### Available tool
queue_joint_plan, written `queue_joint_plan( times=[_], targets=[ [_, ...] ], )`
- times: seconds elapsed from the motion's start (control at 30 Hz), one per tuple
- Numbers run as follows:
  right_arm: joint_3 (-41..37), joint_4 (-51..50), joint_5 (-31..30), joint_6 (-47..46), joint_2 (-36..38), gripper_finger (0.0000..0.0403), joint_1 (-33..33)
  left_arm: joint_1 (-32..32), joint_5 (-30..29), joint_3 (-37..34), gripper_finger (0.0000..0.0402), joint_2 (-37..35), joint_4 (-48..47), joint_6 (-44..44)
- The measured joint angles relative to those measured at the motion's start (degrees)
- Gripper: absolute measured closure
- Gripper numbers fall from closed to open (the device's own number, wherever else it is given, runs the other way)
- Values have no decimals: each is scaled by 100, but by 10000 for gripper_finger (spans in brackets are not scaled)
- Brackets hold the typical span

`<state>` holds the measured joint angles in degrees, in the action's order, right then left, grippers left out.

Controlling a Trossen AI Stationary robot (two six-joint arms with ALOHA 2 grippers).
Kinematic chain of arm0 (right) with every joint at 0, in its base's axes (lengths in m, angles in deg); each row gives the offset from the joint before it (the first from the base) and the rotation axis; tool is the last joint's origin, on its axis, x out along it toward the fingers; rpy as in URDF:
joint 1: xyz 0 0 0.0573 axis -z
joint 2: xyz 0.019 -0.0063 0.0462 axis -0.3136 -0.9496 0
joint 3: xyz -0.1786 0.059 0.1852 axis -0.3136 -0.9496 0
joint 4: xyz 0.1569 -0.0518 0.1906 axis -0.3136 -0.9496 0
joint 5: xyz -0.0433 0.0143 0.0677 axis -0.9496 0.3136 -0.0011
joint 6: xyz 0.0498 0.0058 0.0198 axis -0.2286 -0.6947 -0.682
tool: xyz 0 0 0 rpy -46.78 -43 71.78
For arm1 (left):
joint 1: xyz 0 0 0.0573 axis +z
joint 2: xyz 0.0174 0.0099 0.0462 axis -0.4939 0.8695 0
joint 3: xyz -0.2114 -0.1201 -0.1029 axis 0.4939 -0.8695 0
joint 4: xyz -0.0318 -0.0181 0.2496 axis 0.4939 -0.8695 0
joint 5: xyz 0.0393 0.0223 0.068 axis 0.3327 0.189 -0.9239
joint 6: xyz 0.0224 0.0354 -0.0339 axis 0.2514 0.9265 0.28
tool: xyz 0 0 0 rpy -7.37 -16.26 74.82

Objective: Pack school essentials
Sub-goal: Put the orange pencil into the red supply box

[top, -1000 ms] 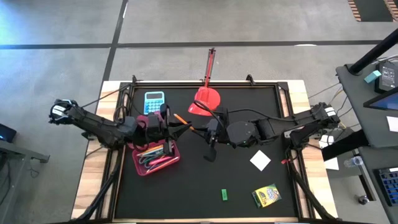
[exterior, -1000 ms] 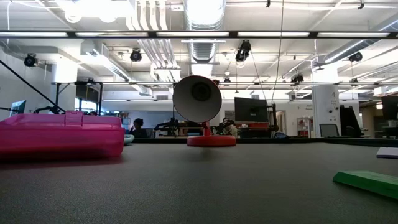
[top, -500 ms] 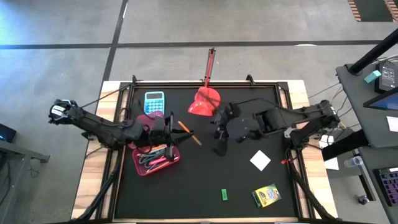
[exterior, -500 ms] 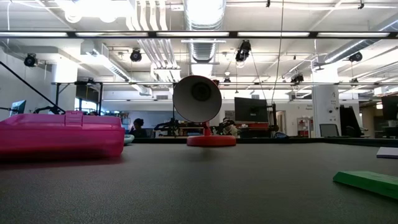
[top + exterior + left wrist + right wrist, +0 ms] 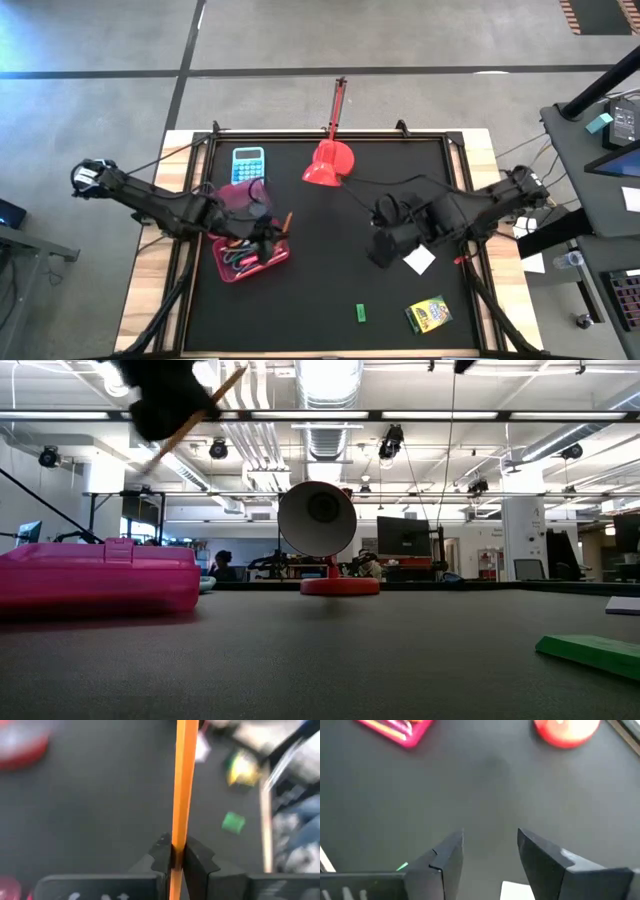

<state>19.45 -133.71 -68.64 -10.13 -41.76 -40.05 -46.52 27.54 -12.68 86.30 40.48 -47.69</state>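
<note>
Orange pencil (image 5: 182,785) is clamped between the closed fingers of the left pincer (image 5: 174,862), above the pink box (image 5: 250,253) at the left of the black counter (image 5: 330,290). Right pincer (image 5: 490,852) stands with its fingers spread, holding nothing, over the counter just beside the small white square (image 5: 421,260). Green eraser-like block (image 5: 360,313) and crayon box (image 5: 428,314) lie near the front edge. Light-blue calculator (image 5: 248,160) and red desk lamp (image 5: 328,165) sit at the back.
</note>
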Motion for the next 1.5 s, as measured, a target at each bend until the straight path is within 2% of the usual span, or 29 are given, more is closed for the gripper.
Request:
queue_joint_plan(
  times=[0.17,0.37,0.77,1.13,1.3,1.5],
  targets=[
    [-495,47,115,-619,-85,229,-350,-5,491,-2,386,-53,-1582,-688],
    [-987,244,351,-1533,-325,237,-636,-5,810,-10,385,49,-2360,-695],
    [-1164,1580,1121,-1923,-1500,245,-763,-3,937,-455,384,646,-2435,-832],
    [-1160,2502,1160,-2808,-2037,213,-1077,-3,1131,-603,384,982,-2447,-831],
    [-1158,2550,1159,-3535,-2125,198,-1225,0,1144,-605,384,983,-2453,-843],
    [-1158,2619,1105,-4471,-2277,188,-1419,2,1429,-573,380,891,-2446,-833]
  ],
)
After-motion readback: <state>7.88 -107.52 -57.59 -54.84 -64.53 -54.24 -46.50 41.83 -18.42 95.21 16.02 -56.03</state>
